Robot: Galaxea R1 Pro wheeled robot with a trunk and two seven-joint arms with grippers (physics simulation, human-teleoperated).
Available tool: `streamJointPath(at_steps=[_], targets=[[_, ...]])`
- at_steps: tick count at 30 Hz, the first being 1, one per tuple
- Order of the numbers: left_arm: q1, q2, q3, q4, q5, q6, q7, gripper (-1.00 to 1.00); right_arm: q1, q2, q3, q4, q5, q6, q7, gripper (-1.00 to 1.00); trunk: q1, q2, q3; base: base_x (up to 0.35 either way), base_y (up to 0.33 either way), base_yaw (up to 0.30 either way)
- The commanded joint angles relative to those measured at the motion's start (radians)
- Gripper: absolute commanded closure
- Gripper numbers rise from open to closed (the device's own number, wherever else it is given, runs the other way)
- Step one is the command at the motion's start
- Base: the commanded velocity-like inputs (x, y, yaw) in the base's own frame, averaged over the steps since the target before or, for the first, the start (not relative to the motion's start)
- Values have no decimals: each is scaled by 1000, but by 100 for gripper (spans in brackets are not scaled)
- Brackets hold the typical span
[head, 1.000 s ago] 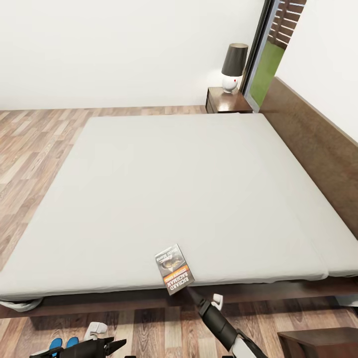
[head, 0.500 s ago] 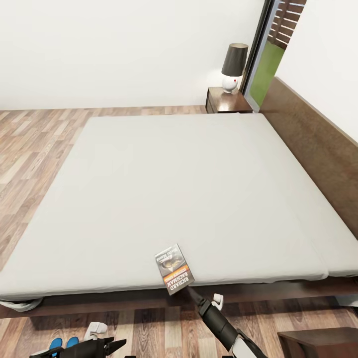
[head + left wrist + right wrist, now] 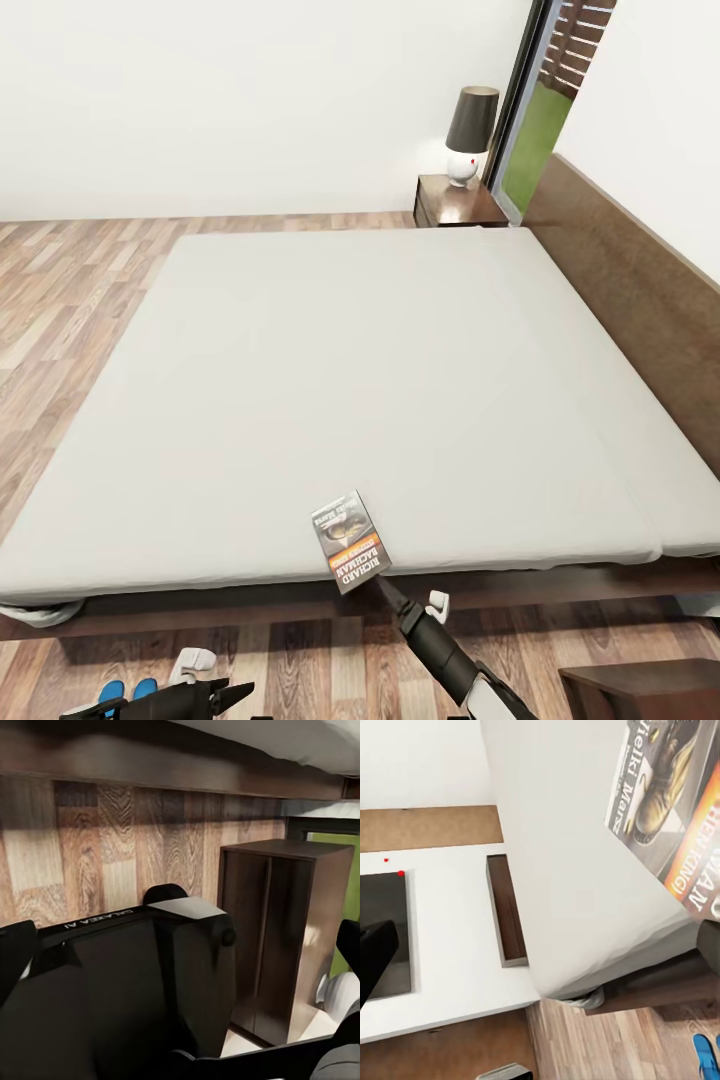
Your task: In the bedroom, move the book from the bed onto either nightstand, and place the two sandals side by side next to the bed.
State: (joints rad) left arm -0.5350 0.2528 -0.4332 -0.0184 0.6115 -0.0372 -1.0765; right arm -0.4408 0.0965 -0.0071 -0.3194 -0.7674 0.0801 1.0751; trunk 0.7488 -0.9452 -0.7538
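The book [image 3: 350, 540] lies face up at the near edge of the bed's grey mattress [image 3: 380, 380], one corner hanging over the side; its cover also shows in the right wrist view [image 3: 675, 810]. My right gripper [image 3: 402, 597] sits just below that corner, open, its fingers [image 3: 375, 952] wide apart with nothing between them. Two blue sandals [image 3: 128, 689] lie side by side on the floor by the bed, and one [image 3: 705, 1054] shows in the right wrist view. My left gripper [image 3: 222, 693] hangs low beside them, open and empty. The far nightstand [image 3: 458, 200] stands by the headboard.
A dark-shaded lamp [image 3: 470, 130] stands on the far nightstand. A second low dark-brown cabinet [image 3: 640, 690] sits at my near right, seen also in the left wrist view [image 3: 285, 937]. The headboard [image 3: 640, 290] runs along the right. Wood floor [image 3: 60, 300] lies to the left.
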Motion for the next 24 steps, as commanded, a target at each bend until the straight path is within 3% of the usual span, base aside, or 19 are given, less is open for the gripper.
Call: streamJointPath(at_steps=[1,24], targets=[[0,0,-9,0,7,-4,-2,-100,0,0,-1,0,-6,8,3,-100,4,-8,-4,0,0,0],[0,0,-9,0,7,-4,-3,-100,0,0,-1,0,-6,9,3,-100,92,-169,-76,0,0,0]])
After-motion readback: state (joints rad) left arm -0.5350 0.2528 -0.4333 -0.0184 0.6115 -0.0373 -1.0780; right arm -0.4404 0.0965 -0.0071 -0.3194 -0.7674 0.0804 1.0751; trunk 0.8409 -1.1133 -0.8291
